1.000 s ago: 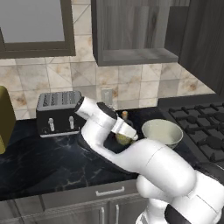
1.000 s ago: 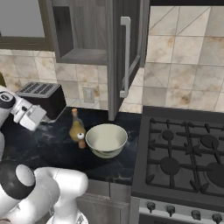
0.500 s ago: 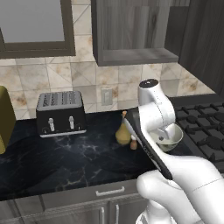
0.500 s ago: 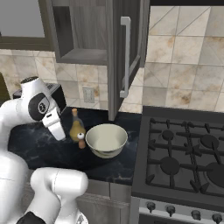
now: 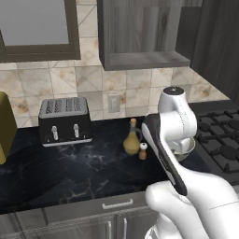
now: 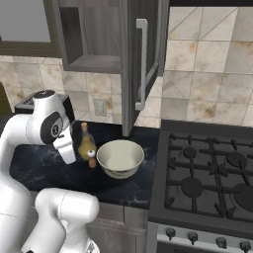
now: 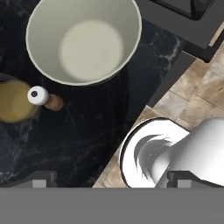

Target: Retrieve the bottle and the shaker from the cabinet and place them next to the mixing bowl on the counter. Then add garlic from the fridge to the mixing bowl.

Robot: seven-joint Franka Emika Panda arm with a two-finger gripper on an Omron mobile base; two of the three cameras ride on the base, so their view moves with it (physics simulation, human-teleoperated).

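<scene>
Claw (image 7: pixel 111 177) first: its two dark tips stand wide apart at the bottom of my hand view, and I see nothing between them; it holds nothing and touches nothing. It hangs high and looks straight down on the counter (image 7: pixel 87 131). Just beyond the tips lies bare black marble. Further out, to one side, I see the shaker (image 7: pixel 43 98) from above, upright, and touching or almost touching it is the bottle (image 7: pixel 13 103). Beyond them, farther from the claw, sits the mixing bowl (image 7: pixel 83 41), empty inside.

From the right base view, the bottle (image 6: pixel 86 143) and the shaker (image 6: pixel 92 157) stand just beside the mixing bowl (image 6: pixel 120 158), which I judge is where the task wants them. The cabinet (image 6: pixel 96 34) above is open with a bare shelf. So I think the garlic from the fridge is the remaining step, and the free claw fits this.
</scene>
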